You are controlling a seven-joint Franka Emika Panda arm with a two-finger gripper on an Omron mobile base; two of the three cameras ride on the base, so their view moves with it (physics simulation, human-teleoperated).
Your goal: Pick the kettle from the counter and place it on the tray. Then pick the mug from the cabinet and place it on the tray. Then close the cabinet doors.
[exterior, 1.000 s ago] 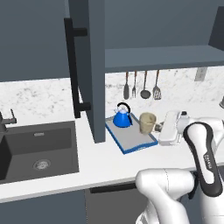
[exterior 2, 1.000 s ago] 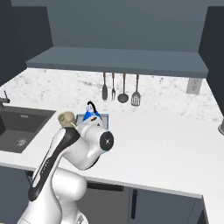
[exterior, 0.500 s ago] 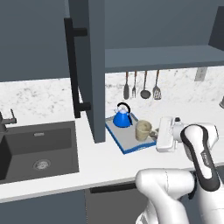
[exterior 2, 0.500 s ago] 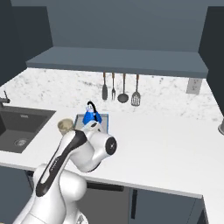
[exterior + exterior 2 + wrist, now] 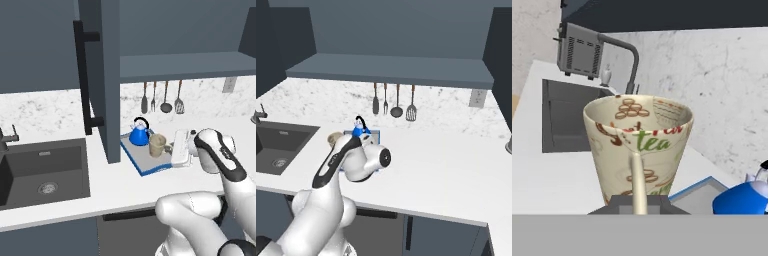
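Lowered over the past second from beside the kettle's shoulder to just above the tray, the beige mug [image 5: 158, 145] now sits at the tray's near right, gripped by its thin loop handle in the narrowly closed end effector [image 5: 173, 148], whose white hand reaches in from the right. Up close in the hand view, the mug [image 5: 638, 149] is a tapered ceramic cup with a pale mottled glaze, brown bean motifs and a green "tea" lettering (whether its base touches the tray cannot be told). Just beside it stands the small rounded kettle [image 5: 139, 135], glossy bright blue with a thin black arched handle, resting on the flat grey tray [image 5: 145, 166] with its raised blue rim. That tray lies on the plain white counter [image 5: 115, 185], to the right of a dark rectangular sink [image 5: 42, 170]. An open slate-blue cabinet door [image 5: 102, 75] with a long black bar handle juts forward at the tray's left, and the cabinet's flat shelf [image 5: 185, 65] spans above four metal utensils [image 5: 162, 97] hanging on the wall. From the right base view, the kettle [image 5: 359, 131] peeks over the arm's white elbow, with the mug's rim [image 5: 334, 138] at its left.
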